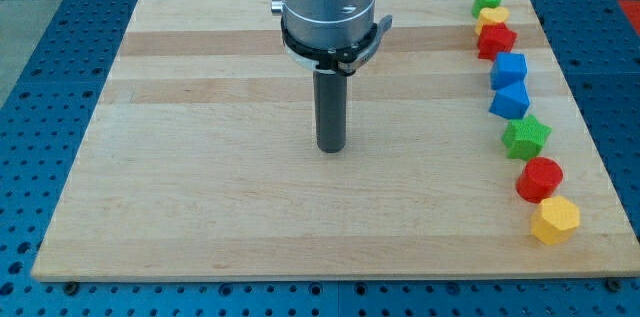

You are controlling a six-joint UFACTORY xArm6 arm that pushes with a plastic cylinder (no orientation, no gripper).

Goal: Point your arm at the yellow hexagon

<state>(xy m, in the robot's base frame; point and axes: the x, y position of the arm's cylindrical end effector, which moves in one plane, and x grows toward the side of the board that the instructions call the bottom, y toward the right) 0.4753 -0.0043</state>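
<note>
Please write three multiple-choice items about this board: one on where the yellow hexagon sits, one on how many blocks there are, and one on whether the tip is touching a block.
1. Where is the yellow hexagon?
A. At the view's top left
B. At the view's bottom right, last in the column
C. Under my tip

2. How many blocks lie on the wooden board?
A. Five
B. Eight
C. Eleven

3. What is the state of my tip?
A. Pressed against a blue block
B. Resting on the red block
C. Apart from every block, near the board's middle

Answers: B, it lies just below the red round block at the column's lower end. B, the column down the view's right holds two green, two yellow, two red and two blue. C, bare wood separates the tip from the column.
</note>
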